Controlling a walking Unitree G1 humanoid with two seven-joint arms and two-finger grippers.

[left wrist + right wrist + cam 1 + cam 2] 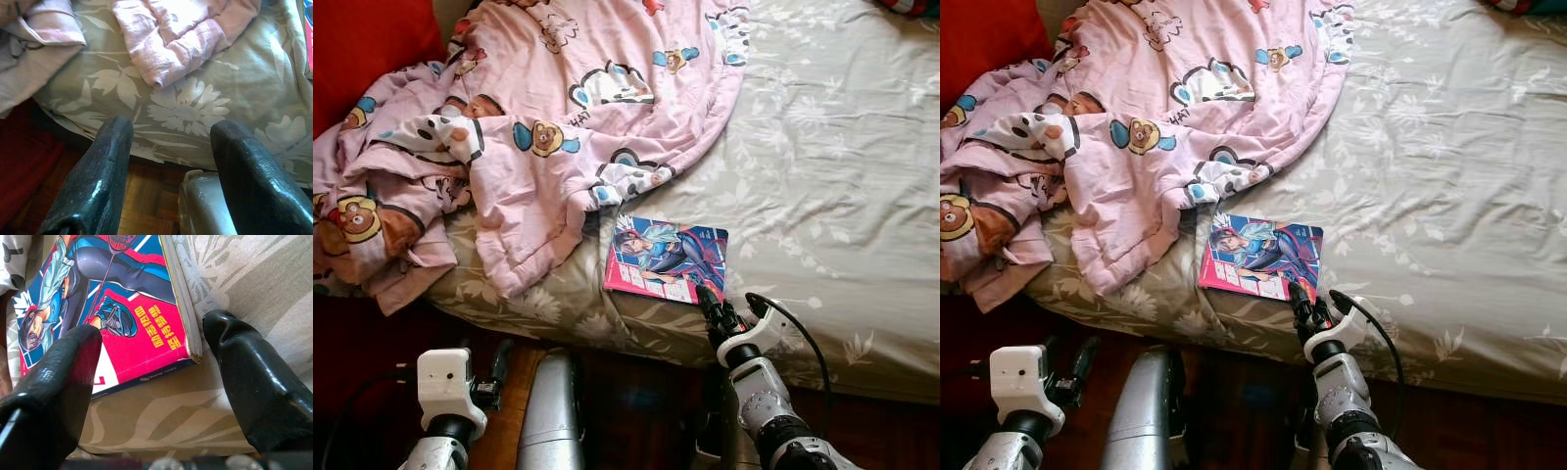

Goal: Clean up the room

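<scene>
A comic book [667, 258] lies flat on the bed [822, 176] near its front edge, just right of a rumpled pink blanket [509, 127]. The right gripper [154, 345] sits at the book's near right corner — fingers spread wide, holding nothing. The left gripper [171, 142] hangs low before the bed — open, empty.

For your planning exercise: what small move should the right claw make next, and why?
Probably ease forward and close on the comic book. The right claw is open, its fingers straddling the book's near corner at the edge of the bed, with nothing gripped yet.
</scene>
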